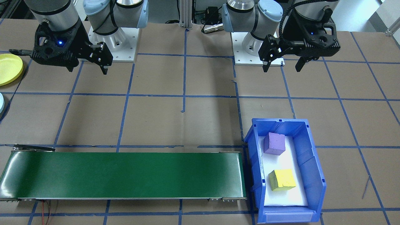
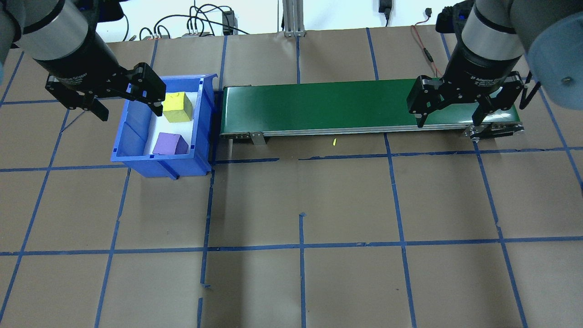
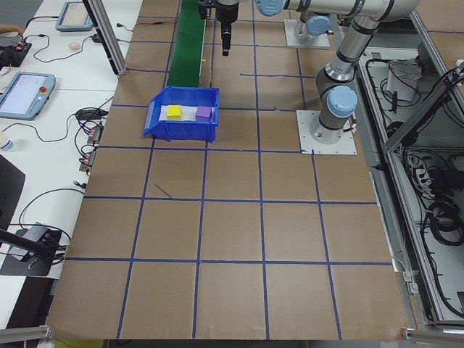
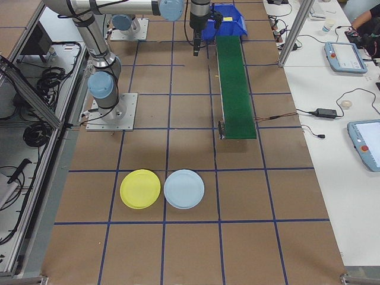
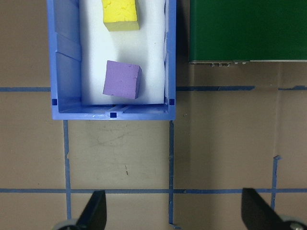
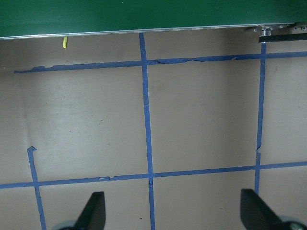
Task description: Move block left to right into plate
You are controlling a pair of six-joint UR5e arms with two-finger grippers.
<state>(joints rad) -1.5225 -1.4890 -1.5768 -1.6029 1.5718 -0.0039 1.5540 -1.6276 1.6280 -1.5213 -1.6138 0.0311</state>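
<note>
Two blocks lie in a blue bin on a white liner: a purple block and a yellow block. My left gripper hangs open and empty above bare table, short of the bin. In the left wrist view its fingertips frame bare table short of the bin. My right gripper is open and empty at the conveyor's right end. A yellow plate and a light blue plate sit on the table on the robot's right.
A green conveyor belt runs from beside the bin toward the robot's right. Blue tape lines grid the brown table. The arm bases stand on white plates at the robot's edge.
</note>
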